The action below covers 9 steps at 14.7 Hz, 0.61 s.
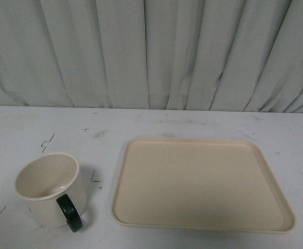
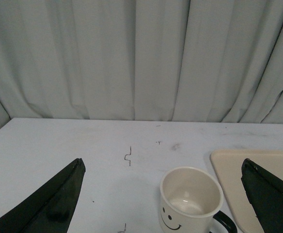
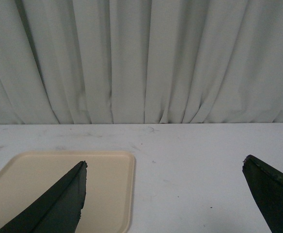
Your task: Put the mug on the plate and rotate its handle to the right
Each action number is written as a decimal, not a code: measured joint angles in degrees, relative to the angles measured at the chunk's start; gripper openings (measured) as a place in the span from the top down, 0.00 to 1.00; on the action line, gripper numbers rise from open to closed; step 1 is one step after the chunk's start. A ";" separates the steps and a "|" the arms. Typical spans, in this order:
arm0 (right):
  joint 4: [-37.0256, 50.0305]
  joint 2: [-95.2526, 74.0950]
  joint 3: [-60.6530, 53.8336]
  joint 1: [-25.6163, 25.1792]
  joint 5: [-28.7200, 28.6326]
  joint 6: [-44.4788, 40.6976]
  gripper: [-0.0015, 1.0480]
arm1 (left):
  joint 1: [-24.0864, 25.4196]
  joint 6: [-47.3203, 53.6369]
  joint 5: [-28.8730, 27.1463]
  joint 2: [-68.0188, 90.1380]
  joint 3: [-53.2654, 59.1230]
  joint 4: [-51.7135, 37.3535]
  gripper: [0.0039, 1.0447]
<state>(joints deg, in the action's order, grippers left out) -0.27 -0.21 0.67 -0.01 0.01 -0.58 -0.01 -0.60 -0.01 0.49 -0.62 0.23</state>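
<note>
Mug (image 1: 50, 189) upright on table (image 1: 193, 122), just L of plate (image 1: 203, 184), not touching; handle (image 1: 69, 212) twd robot.

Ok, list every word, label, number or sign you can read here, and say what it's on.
No readable text, numbers or brands in any view.
The mug carries only a drawn black smiley face, no letters.
The plate is plain.
The table has dark scuff marks, not writing.
</note>
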 joint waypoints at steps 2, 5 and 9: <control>0.00 0.00 0.00 0.00 0.00 0.00 0.06 | 0.00 0.00 0.00 0.00 0.00 0.00 0.06; 0.00 0.00 0.00 0.00 0.00 0.00 0.06 | 0.00 0.00 0.00 0.00 0.00 0.00 0.06; 0.00 0.00 0.00 0.00 0.00 0.00 0.06 | 0.00 0.00 0.00 0.00 0.00 0.00 0.06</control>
<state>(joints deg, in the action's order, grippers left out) -0.27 -0.21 0.67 -0.01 0.01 -0.58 -0.01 -0.60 -0.01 0.49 -0.62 0.23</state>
